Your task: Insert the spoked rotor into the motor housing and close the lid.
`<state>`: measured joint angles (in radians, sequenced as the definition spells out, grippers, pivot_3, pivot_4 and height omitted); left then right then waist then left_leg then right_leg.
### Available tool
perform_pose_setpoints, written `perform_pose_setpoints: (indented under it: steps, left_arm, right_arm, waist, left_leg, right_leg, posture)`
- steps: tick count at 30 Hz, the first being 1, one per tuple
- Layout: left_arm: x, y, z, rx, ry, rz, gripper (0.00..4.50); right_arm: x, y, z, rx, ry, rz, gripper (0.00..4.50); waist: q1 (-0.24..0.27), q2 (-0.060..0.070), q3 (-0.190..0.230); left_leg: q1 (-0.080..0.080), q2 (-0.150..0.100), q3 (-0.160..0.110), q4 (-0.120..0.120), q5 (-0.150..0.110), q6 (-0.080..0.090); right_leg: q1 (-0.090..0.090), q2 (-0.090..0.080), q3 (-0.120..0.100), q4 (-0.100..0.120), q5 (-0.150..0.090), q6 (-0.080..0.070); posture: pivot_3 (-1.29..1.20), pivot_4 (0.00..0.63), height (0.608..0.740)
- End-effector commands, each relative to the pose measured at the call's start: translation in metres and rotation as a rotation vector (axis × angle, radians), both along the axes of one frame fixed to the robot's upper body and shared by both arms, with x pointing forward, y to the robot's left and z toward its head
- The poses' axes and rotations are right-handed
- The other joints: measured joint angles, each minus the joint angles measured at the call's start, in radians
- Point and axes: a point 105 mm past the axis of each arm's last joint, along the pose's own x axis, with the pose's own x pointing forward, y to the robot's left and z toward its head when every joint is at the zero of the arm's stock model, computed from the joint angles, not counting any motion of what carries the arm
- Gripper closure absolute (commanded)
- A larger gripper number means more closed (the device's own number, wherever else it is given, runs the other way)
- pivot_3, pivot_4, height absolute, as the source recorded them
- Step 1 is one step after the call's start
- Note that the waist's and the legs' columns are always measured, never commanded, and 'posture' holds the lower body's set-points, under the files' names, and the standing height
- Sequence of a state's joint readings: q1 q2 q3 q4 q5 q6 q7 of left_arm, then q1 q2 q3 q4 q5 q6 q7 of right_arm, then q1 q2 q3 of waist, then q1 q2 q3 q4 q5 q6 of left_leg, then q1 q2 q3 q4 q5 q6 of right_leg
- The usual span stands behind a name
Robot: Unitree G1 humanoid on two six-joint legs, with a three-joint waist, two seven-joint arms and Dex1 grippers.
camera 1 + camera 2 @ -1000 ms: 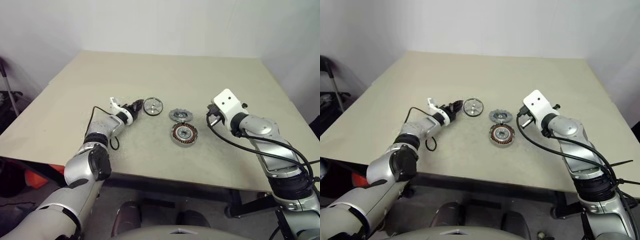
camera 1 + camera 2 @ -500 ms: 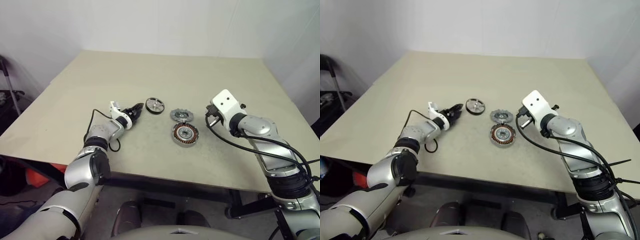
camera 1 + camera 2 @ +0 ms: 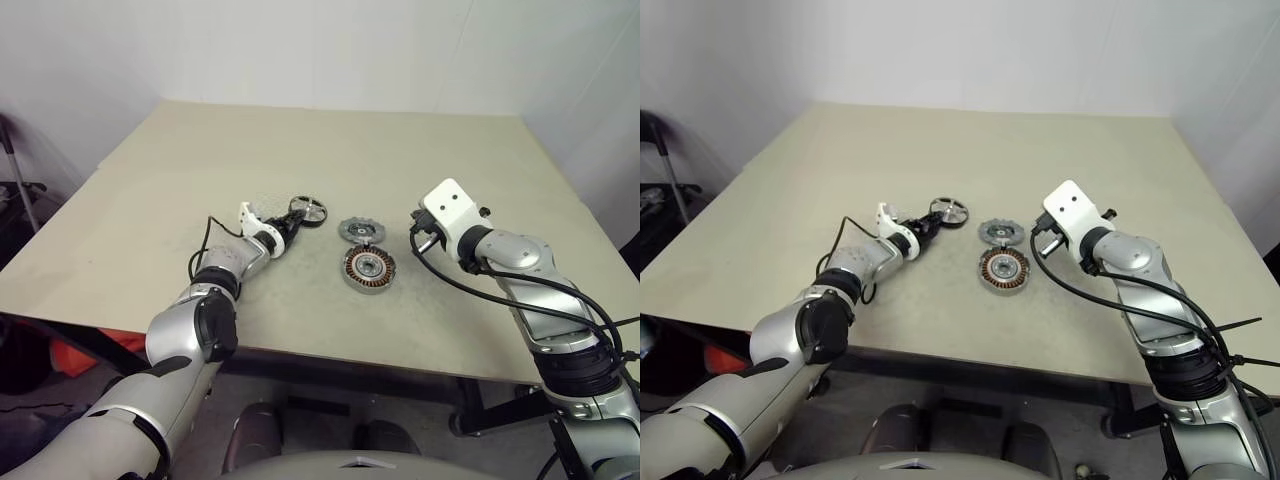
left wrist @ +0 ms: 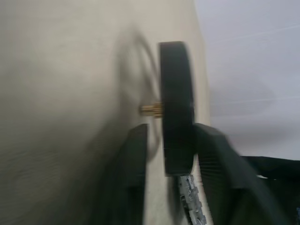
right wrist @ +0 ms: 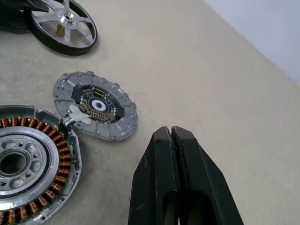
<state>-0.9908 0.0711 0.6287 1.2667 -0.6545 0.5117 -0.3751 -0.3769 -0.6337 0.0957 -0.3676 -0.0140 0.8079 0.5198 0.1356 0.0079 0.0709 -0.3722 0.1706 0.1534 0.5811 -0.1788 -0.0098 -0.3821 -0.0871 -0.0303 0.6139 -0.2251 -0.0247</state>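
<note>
Spanning white walls, beige table

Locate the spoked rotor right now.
In the left eye view the spoked rotor sits left of the lid, tilted on edge between the left gripper's fingers.

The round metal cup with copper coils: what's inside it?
Inside the cup: a ring of copper coils around a silver hub with a centre hole. No wheel in it. Its near edge runs out of view.
</note>
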Motion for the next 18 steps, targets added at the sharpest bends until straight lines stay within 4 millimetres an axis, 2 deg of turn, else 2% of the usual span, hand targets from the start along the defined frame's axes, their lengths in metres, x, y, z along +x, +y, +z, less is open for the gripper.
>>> perform_pose_setpoints:
  steps: [1,8,14,18]
  left_arm:
    - [0.003,0.009,0.001,0.008,0.001,0.031,3.99]
    - [-0.002,0.013,-0.002,-0.006,-0.001,0.006,3.99]
    - [-0.001,0.02,0.029,-0.191,-0.103,-0.038,3.99]
    - [-0.005,0.016,0.048,-0.275,-0.153,-0.112,3.99]
  right_arm:
    - [0.001,0.002,0.023,0.005,-0.086,0.004,4.5]
    - [0.003,-0.002,0.02,-0.004,-0.081,-0.011,4.5]
    - [-0.003,-0.031,0.004,-0.094,-0.011,-0.075,4.5]
    - [-0.014,-0.053,-0.009,-0.143,0.059,-0.096,4.5]
  waist:
    - [-0.001,0.0,0.0]
    - [-0.005,0.0,0.0]
    - [-0.006,0.0,0.0]
    - [0.0,0.0,0.0]
  left_leg:
    - [0.002,0.0,0.0,0.0,0.0,0.0]
    - [0.006,0.0,0.0,0.0,0.0,0.0]
    - [0.005,0.0,0.0,-0.001,0.0,0.0]
    - [0.003,0.0,0.0,-0.002,-0.002,0.003]
  right_leg:
    - [0.002,0.0,0.0,0.0,0.0,0.0]
    - [0.007,0.0,0.0,0.0,0.0,0.0]
    - [0.006,0.0,0.0,-0.003,0.0,0.0]
    - [0.006,0.0,-0.001,-0.006,0.0,0.0]
  posture:
    - [0.0,0.0,0.74]
    - [0.0,0.0,0.74]
    - [0.0,0.0,0.74]
    - [0.0,0.0,0.74]
